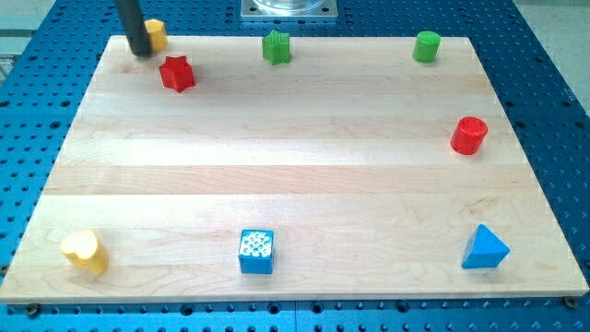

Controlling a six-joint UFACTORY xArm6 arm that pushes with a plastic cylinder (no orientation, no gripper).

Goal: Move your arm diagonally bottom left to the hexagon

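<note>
My tip (139, 52) stands at the top left corner of the wooden board (295, 157). It touches the left side of a yellow block (156, 35), probably the hexagon, which the rod partly hides. A red star block (177, 74) lies just below and to the right of my tip. A green star block (277, 47) and a green cylinder (426, 46) sit along the view's top edge.
A red cylinder (469, 136) is at the right edge. A yellow heart block (85, 252) is at the bottom left, a blue cube (256, 251) at the bottom middle, a blue triangle (485, 248) at the bottom right. A metal base (289, 9) is at the top.
</note>
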